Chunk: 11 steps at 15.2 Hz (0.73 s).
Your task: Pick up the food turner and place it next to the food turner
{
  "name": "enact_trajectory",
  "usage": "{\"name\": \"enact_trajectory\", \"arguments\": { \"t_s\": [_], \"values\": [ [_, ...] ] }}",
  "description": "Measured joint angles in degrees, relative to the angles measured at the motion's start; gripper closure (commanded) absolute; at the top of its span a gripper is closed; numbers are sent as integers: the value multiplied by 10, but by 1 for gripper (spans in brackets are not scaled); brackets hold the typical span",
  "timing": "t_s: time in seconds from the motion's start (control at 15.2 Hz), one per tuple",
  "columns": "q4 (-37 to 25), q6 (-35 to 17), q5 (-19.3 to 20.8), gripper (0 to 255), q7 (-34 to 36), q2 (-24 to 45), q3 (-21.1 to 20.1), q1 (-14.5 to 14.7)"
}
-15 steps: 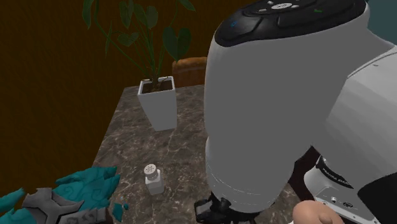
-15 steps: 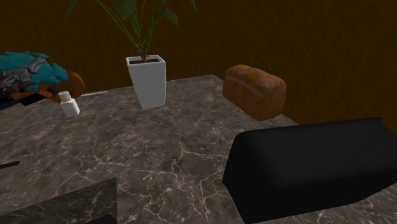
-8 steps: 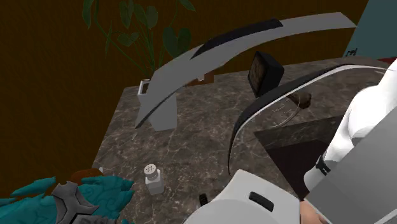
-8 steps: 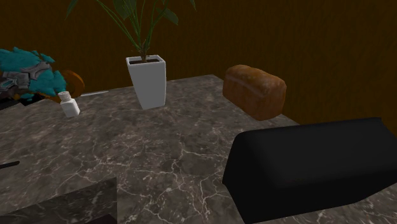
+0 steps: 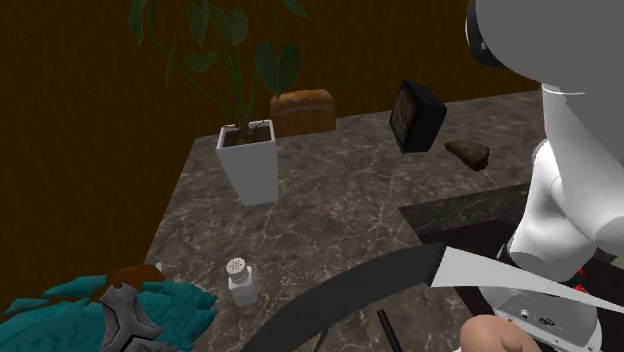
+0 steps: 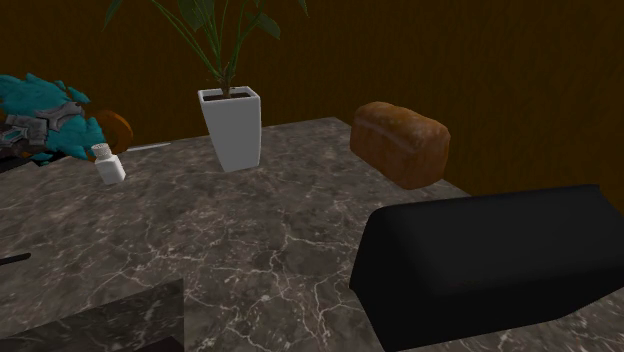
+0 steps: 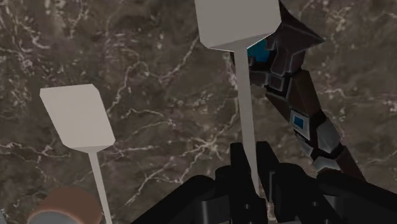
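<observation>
In the wrist view my gripper (image 7: pixel 251 175) is shut on the thin shaft of a pale grey food turner (image 7: pixel 236 24). Its flat square blade points away from the hand and overlaps the edge of a dark armoured figure (image 7: pixel 299 102). A second food turner (image 7: pixel 76 118), the same pale grey, lies flat on the dark marble counter (image 7: pixel 159 76) beside the held one, a short gap away. Its blade looks smaller, so it lies further from the camera. Its slim handle runs back towards a brown round thing (image 7: pixel 63 207).
On the counter stand a white plant pot (image 5: pixel 250 160), a brown loaf (image 5: pixel 303 110), a black box (image 5: pixel 415 115), a small white shaker (image 5: pixel 240 280) and a teal-and-grey figure (image 5: pixel 110 310). My white arm (image 5: pixel 560 150) rises on the shoulder view's right. A large black block (image 6: pixel 490 260) sits near the second exterior camera.
My arm's links have swept across the shoulder view, uncovering the plant pot, loaf and black box. The teal figure has shifted a little in both exterior views.
</observation>
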State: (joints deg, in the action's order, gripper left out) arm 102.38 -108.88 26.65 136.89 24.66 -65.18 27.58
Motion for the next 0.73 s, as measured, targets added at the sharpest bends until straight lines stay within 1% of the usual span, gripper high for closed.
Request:
{"name": "enact_trajectory", "arguments": {
  "t_s": [0.07, 0.13, 0.2, 0.4, 0.59, 0.73],
  "values": [
    [-30, 17, 16, 255, 14, 22, 17, 33],
    [-49, 26, 26, 255, 22, 35, 26, 52],
    [-59, 29, 33, 255, 26, 45, 33, 64],
    [-57, 17, 45, 255, 34, 57, 42, 74],
    [-41, -3, 53, 255, 39, 64, 47, 73],
    [-39, -10, 60, 255, 44, 72, 53, 80]
  ]
}}
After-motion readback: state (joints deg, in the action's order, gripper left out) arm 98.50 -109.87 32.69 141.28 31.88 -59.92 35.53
